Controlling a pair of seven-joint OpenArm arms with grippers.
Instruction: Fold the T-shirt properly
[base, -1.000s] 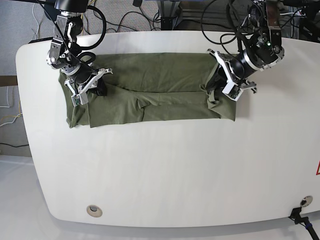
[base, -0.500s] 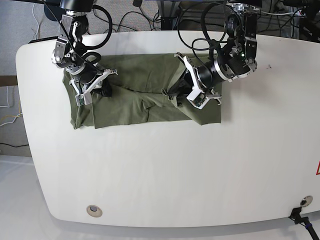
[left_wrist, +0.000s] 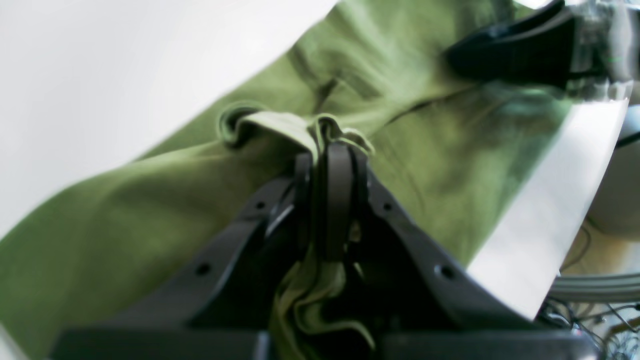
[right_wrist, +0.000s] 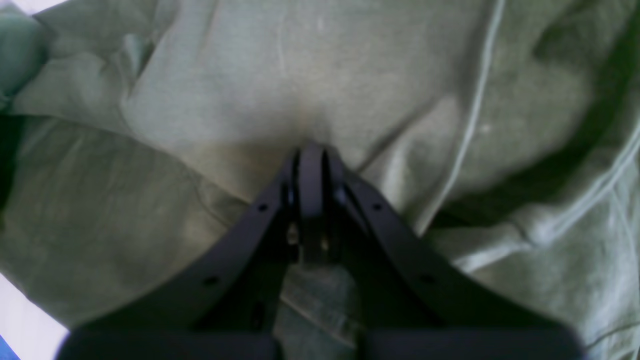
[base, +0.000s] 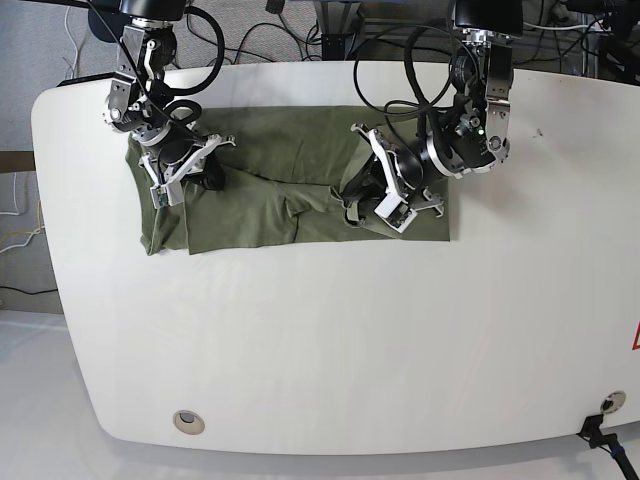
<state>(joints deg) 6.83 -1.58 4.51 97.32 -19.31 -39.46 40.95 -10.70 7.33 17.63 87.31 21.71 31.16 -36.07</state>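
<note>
While pinched by both shut pincers, left (base: 352, 205) and right (base: 207, 178), T-shirt (base: 270, 190) lay bunched on tabletop (base: 330, 340).

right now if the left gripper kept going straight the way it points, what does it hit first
More of the T-shirt: the left gripper, shut on a bunched fold, points across the cloth toward the right gripper beyond. How high it rides is unclear.

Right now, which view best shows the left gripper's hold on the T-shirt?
Left wrist: the left gripper has its fingers shut on a bunched fold of the T-shirt, seen close. Base shows that grip small and partly hidden. Right wrist shows only the right gripper on cloth.
</note>
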